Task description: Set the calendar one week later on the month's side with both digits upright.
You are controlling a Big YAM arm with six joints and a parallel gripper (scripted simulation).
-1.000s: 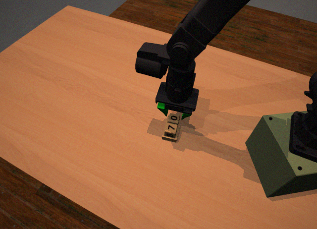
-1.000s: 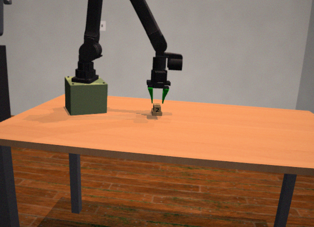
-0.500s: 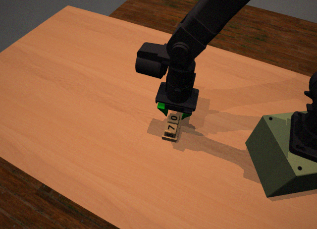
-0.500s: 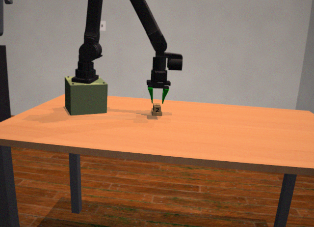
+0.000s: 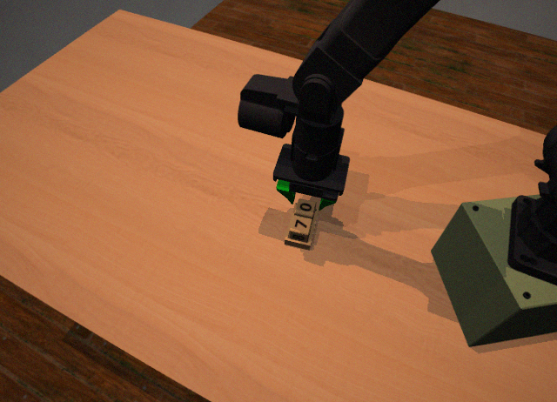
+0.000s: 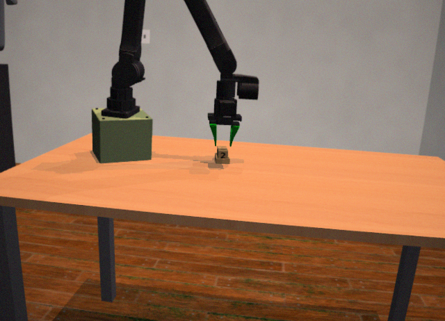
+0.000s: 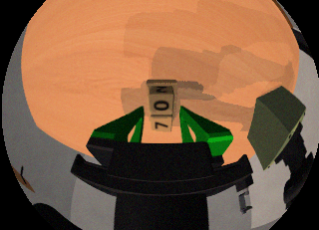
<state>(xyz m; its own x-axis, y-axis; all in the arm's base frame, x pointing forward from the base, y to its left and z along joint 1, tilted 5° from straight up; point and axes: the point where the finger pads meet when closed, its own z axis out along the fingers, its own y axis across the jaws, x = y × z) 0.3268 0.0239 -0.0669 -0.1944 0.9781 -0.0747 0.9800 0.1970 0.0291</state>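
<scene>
Now, the calendar's tray [image 5: 297,244] [image 6: 225,161] [image 7: 161,82] sits flat on the table, with two cubes in it, side by side. The cube with 7 on top [image 5: 300,224] [image 7: 160,123] is next to the cube with 0 on top [image 5: 305,207] [image 6: 222,155] [image 7: 161,106]. The end of the 7 cube shows an 8, and the end of the 0 cube shows a 2. I can't read the month side (so I can't say what today's date is).

The gripper [image 5: 306,204] [image 6: 223,145] [image 7: 161,110] is just above the cubes. Its green fingers are spread part way, with nothing pinched between them.

The step in hand looks like getting ready to pick up a cube. To do it well, come straight down and keep one finger on each side. Squeeze just one cube, gently, and lift it clear of the rim before turning it. A crooked grip could tip the tray or bump the other cube.

Farther out, the arm's green base block [image 5: 470,276] [image 6: 122,142] [image 7: 274,120] stands well apart on the same wooden table [image 5: 135,209] [image 6: 251,188] [image 7: 75,66].
</scene>
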